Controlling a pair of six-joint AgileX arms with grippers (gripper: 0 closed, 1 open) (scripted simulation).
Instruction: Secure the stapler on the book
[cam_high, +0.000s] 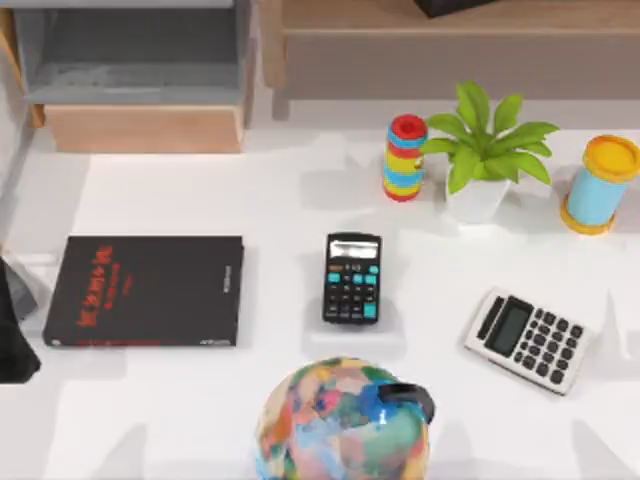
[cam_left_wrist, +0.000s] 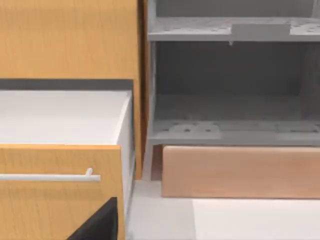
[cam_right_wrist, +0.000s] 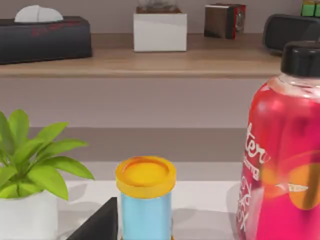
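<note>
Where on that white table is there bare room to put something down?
Bare tabletop lies between the book and the black calculator, and behind the book. The far right is crowded: striped stack, plant, blue canister, white calculator. The globe fills front centre.

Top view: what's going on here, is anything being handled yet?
Nothing is being handled yet. The book lies flat on the left part of the table with nothing on it. The left arm sits at the table's left edge beside the book. Its wrist view faces a grey shelf unit. The right wrist view faces a plant and a red bottle.
</note>
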